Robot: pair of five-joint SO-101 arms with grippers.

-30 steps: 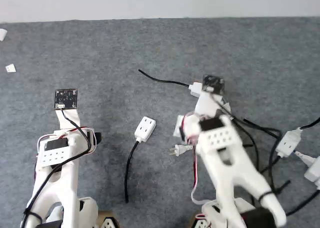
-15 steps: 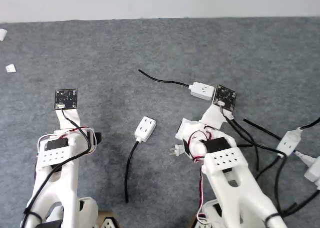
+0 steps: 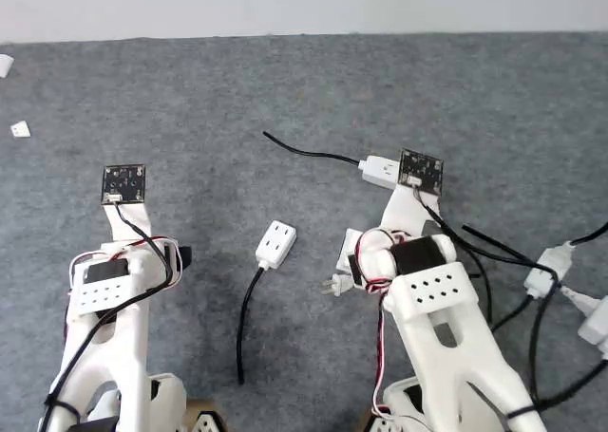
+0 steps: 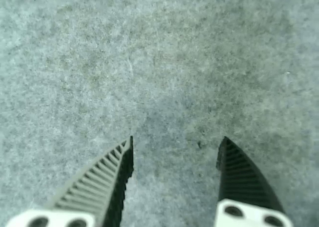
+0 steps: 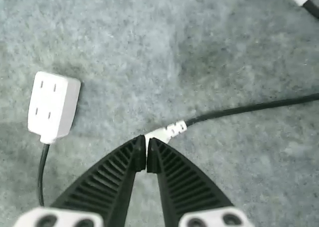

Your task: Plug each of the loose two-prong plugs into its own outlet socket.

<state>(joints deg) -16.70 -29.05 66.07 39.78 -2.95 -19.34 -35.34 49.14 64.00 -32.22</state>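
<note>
Starting at the left, we logged the left gripper (image 4: pixel 177 142) as released: two ribbed fingers spread wide above bare grey felt (image 4: pixel 159 62), touching nothing. Item two was the right gripper (image 5: pixel 146 143), clenched, with only a hairline gap between its fingers. Their tips met the end of a white collar (image 5: pixel 167 130), from which a black cord (image 5: pixel 249 107) ran off across the felt. Whether the tips pinched that collar or merely lay over it, we could not tell. Item three was the two-prong plug (image 3: pixel 332 285), which lay flat on the felt just beside the right arm (image 3: pixel 427 299). Its prongs pointed toward the space between the arms. Item four was a white outlet socket (image 3: pixel 275 244), which lay between the right arm and the left arm (image 3: pixel 104 309). Its slotted face was up, it sat apart from the plug, and its own black lead (image 3: pixel 243 318) trailed toward the near edge. In the right wrist view we saw this socket near the clenched fingers, not touching them. Item five was a white connector block (image 3: pixel 380 171) on a black cable (image 3: pixel 309 153), just beside the right arm's camera board (image 3: pixel 421 169). Item six was a further white outlet piece (image 3: pixel 546 269) and a second white block (image 3: pixel 594 320), both at the right edge. Item seven was a small white scrap (image 3: pixel 19 128) on the felt at the far left.
</note>
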